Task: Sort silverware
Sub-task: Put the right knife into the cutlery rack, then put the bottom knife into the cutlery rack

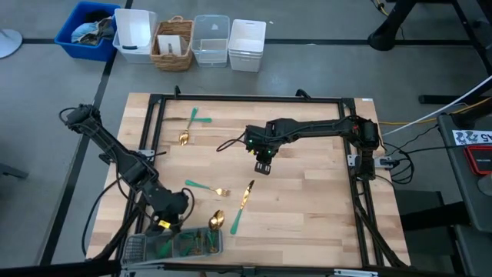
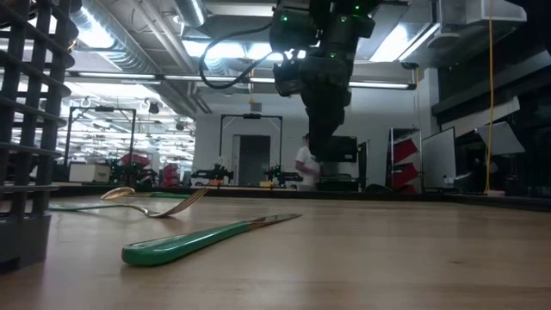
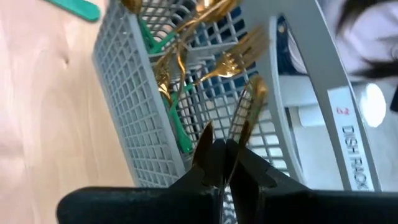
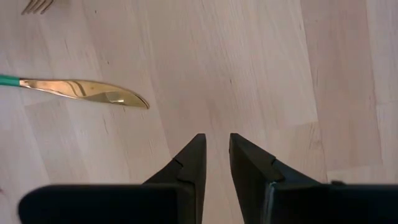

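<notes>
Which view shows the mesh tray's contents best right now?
The left wrist view: it looks straight into the tray, showing gold forks and teal handles inside, with the shut left gripper just above. The high view shows the tray small, contents blurred together. The low view catches only its edge. The right wrist view misses it.

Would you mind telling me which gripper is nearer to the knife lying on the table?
Right. The right gripper hangs above the table just beyond the knife; the left gripper is off to its side, over the tray.
</notes>
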Robot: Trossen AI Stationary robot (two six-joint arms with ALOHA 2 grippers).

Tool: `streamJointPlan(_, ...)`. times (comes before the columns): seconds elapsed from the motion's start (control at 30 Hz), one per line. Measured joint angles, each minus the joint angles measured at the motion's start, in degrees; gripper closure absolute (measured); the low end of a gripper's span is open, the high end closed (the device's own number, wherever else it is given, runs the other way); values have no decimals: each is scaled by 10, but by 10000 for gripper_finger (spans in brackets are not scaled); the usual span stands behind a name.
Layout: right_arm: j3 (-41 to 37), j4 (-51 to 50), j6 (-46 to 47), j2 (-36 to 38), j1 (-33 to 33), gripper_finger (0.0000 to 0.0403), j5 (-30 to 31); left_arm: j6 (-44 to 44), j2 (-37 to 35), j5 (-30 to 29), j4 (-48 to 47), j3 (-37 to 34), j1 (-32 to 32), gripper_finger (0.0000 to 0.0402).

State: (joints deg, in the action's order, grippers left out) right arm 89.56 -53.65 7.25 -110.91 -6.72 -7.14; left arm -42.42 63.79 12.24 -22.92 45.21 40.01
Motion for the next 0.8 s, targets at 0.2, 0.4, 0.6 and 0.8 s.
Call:
streamJointPlan(0.2,0,0,0,0,0,331,0,-70,0,-9,0,0,0,362)
streamJointPlan(0.4,0,0,0,0,0,331,0,-110,0,-5,3,1,0,320)
streamJointPlan(0.6,0,1,-79,0,24,331,-2,-117,-7,44,-3,6,8,320)
streamJointPlan(0.8,0,22,-167,0,79,331,-15,-73,-73,22,-1,27,14,334)
